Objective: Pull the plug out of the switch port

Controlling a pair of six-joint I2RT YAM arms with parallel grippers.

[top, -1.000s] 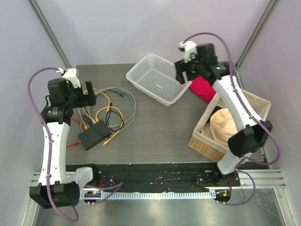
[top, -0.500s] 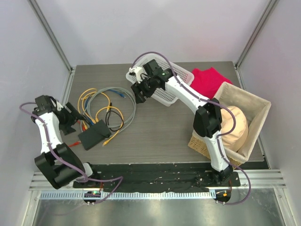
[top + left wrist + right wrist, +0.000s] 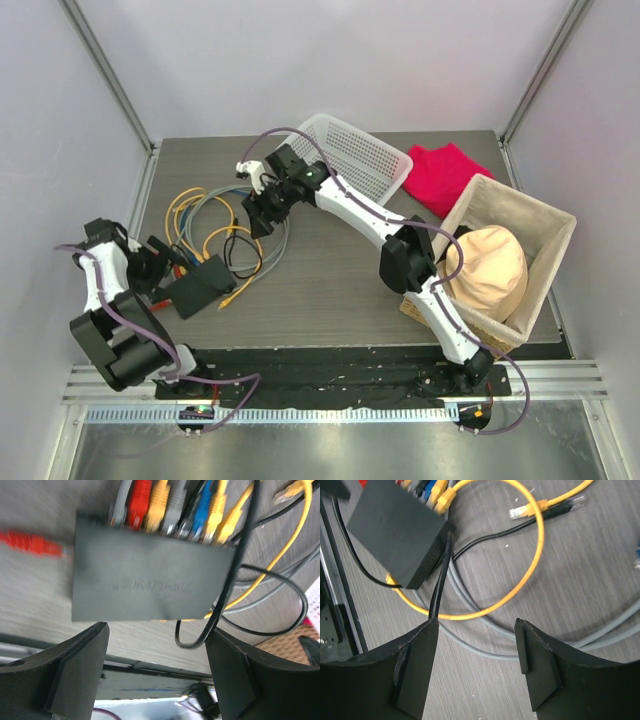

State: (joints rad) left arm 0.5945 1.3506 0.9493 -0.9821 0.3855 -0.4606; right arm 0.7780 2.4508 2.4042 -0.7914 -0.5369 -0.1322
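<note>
The switch [image 3: 201, 285] is a flat matte-black box lying on the table's left. In the left wrist view the switch [image 3: 145, 580] has a row of plugs [image 3: 170, 505] in its far edge: grey, red, yellow, grey, black, blue and yellow. A loose red plug [image 3: 30, 544] lies beside its left end. My left gripper [image 3: 166, 267] is open just left of the switch, its jaws [image 3: 157, 650] wide apart and empty at the switch's plain edge. My right gripper [image 3: 256, 214] is open and empty [image 3: 476, 630] above the cable loops [image 3: 530, 565], with the switch [image 3: 395, 525] up and to the left.
Yellow, grey and black cables [image 3: 235, 225] coil behind and right of the switch. A white mesh basket [image 3: 355, 160] stands at the back. A red cloth [image 3: 445, 175] lies beside a wicker basket [image 3: 545, 225] that holds a beige hat [image 3: 487, 270].
My right arm swung from over the mesh basket to over the cables. My left arm dropped and drew back to the table's left, now beside the switch.
</note>
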